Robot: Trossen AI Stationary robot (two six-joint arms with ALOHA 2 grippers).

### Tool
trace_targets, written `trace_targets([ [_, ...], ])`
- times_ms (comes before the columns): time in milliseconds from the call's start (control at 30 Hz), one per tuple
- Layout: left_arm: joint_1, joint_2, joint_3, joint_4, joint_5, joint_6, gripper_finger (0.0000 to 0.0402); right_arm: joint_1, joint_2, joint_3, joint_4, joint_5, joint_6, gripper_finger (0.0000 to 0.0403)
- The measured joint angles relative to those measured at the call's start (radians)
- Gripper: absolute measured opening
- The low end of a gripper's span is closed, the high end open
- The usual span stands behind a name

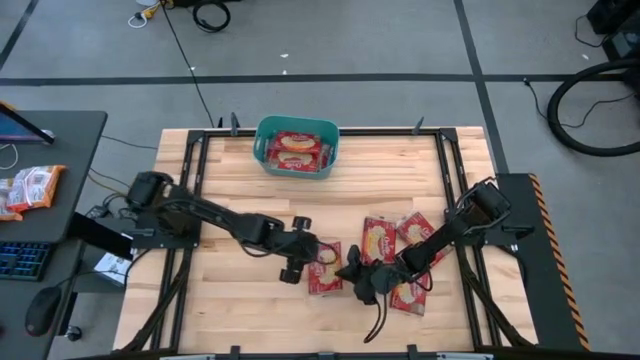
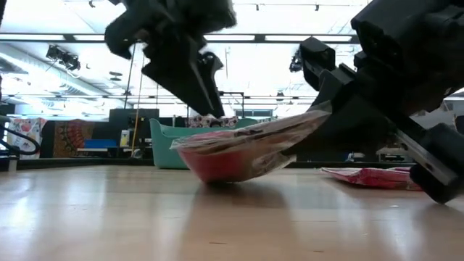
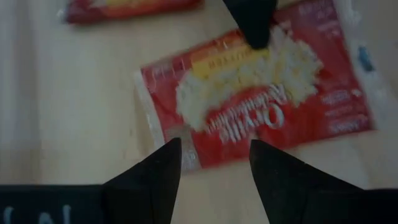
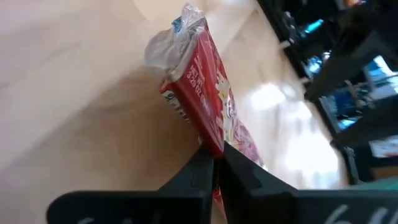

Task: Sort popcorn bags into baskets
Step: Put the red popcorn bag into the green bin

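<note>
The right gripper (image 4: 213, 163) has its two dark fingers pinched together on the edge of a red popcorn bag (image 4: 205, 106), with the packet standing on edge between them and its crinkled clear end pointing away. From above, this gripper (image 1: 352, 268) sits low on the wooden table (image 1: 230, 190) near the front middle, reaching in from the right side. The same bag (image 1: 324, 266) lies between the two arms, one end tipped up off the wood in the level view (image 2: 243, 151) — its belly rests on the table while the raised side meets the right arm's dark fingers. The left gripper (image 1: 297, 248) hangs just over the other side of that bag, jaws apart and holding nothing; its wrist camera looks down between its spread fingers (image 3: 163, 171) at the packet's cream picture (image 3: 249, 93). More red bags (image 1: 392, 240) lie in a loose cluster on the table under and beside the right arm. The teal basket (image 1: 262, 140) stands at the far edge of the table, well apart from both grippers, with a few red bags (image 1: 296, 150) already lying inside it.
</note>
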Motion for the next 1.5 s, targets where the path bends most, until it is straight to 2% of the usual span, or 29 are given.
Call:
trace_targets([
  [233, -0.004, -0.14, -0.216, 0.233, -0.078, -0.07, 0.0194, -0.007, -0.055, 0.0, -0.059, 0.057, -0.019, 0.0007],
  [433, -0.005, -0.251, -0.332, 0.313, -0.194, -0.065, 0.0194, -0.051, -0.075, 0.052, -0.118, 0.094, -0.016, 0.0009],
  [567, -0.005, -0.328, -0.421, 0.392, -0.263, -0.052, 0.0194, -0.085, -0.075, 0.133, -0.237, 0.14, -0.012, 0.0008],
  [633, -0.004, -0.372, -0.475, 0.458, -0.295, -0.042, 0.0194, -0.101, -0.075, 0.179, -0.301, 0.217, -0.011, 0.0008],
  [767, -0.007, -0.471, -0.581, 0.596, -0.362, -0.009, 0.0194, -0.138, -0.075, 0.256, -0.365, 0.276, 0.001, 0.0008],
  [967, -0.007, -0.596, -0.715, 0.782, -0.482, 0.041, 0.0194, -0.202, -0.075, 0.368, -0.419, 0.297, 0.011, 0.0007],
  [1100, -0.009, -0.684, -0.813, 0.901, -0.515, 0.04, 0.0194, -0.255, -0.076, 0.47, -0.557, 0.295, 0.027, 0.0007],
  [1233, -0.015, -0.776, -0.897, 0.961, -0.524, 0.041, 0.0194, -0.303, -0.076, 0.561, -0.714, 0.287, 0.067, 0.0007],
  [1333, -0.015, -0.844, -0.926, 0.966, -0.544, 0.049, 0.0194, -0.341, -0.076, 0.602, -0.748, 0.275, 0.066, 0.0007],
  [1500, -0.032, -0.93, -0.942, 0.846, -0.531, 0.02, 0.0194, -0.419, -0.076, 0.646, -0.777, 0.243, 0.02, 0.0007],
])
